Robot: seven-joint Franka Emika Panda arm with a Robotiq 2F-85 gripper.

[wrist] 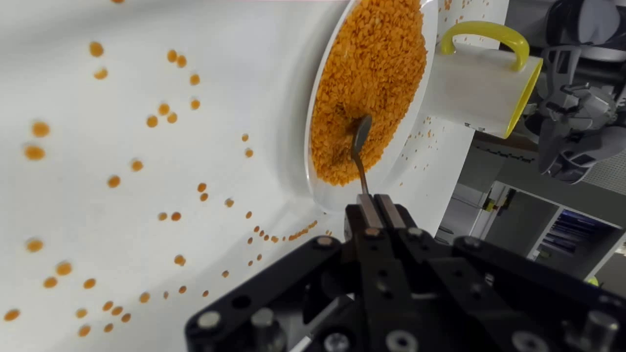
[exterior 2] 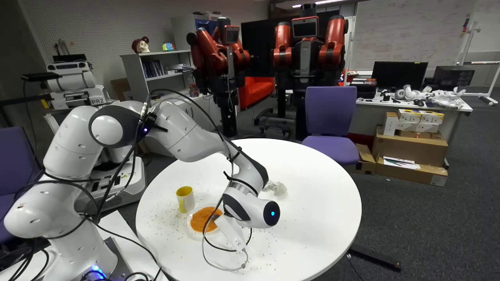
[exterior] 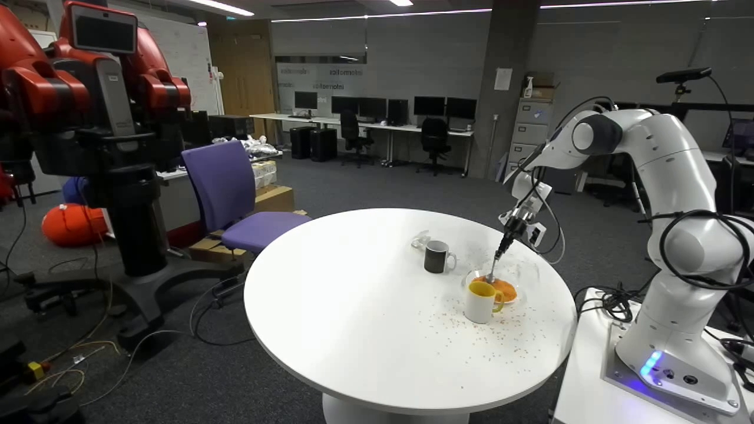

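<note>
Clamping the thin handle of the spoon [wrist: 360,137], the gripper [wrist: 375,198] is pressing its jaws together on it, with the spoon's bowl projecting beyond them. The spoon is probably behaving as a light, stiff metal part; its smooth, narrow handle is likely limiting contact area and favouring slip or rotation under side load. The handle, well clear of the bowl, is offering the suitable grasp zone. The bowl is sitting at or just above the surface of the orange grains [wrist: 386,54] in a shallow white dish [wrist: 332,197]; these grains are likely yielding loosely and scattering easily. Stray grains [wrist: 40,129] are lying across the white table [exterior: 330,294]. Just beside the dish, a white-and-yellow mug [wrist: 474,85] is standing upright. Farther along, a black-and-white mug [exterior: 436,257] is standing near crumpled clear plastic [exterior: 420,239]. Beyond the table edge, a purple chair [exterior: 219,182] is standing.
</note>
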